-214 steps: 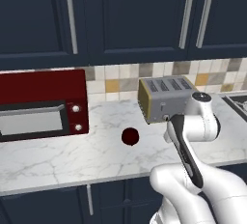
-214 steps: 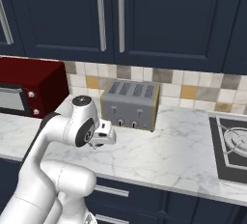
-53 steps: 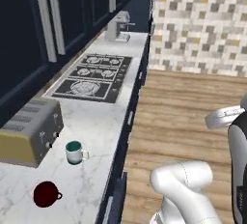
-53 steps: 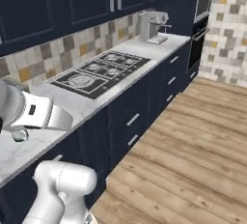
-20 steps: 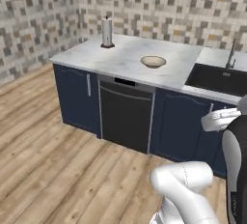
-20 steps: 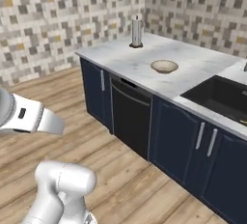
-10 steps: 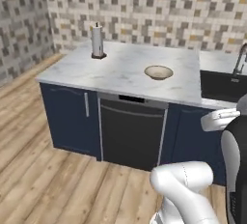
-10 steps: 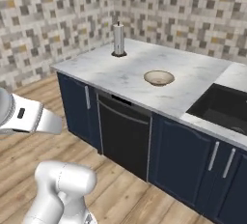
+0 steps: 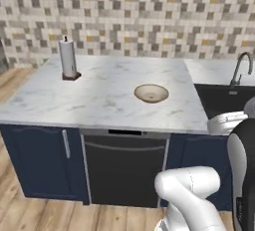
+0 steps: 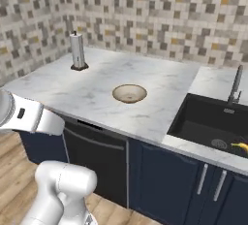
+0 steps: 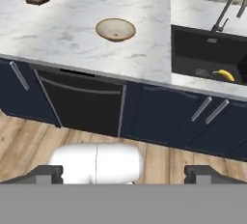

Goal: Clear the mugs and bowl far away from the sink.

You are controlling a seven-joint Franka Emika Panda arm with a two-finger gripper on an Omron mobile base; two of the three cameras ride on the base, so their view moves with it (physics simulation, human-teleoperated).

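Observation:
The bowl (image 9: 151, 93) (image 10: 129, 93) (image 11: 115, 29), cream inside with a tan rim, sits upright on the white marble counter (image 9: 99, 100), a short way left of the sink (image 9: 219, 100) (image 10: 213, 124) (image 11: 207, 54). The sink is a black recessed basin with a curved grey faucet (image 9: 239, 68) (image 10: 236, 86). My gripper (image 11: 124, 175) is open, its two dark fingertips (image 11: 48, 174) wide apart with nothing between them. It hangs well back from the counter, over the floor in front of the cabinets. The mugs are out of view.
A paper towel holder (image 9: 68, 58) (image 10: 77, 50) stands at the counter's far left. A black dishwasher front (image 9: 124, 170) (image 11: 79, 105) sits under the bowl, between navy cabinets. Something yellow (image 11: 224, 75) lies in the sink. Wooden floor (image 11: 29, 141) lies between me and the cabinets.
The whole picture has shifted, so the cameras have moved: the counter with the bowl and sink now faces me squarely and closer. The gripper stays open.

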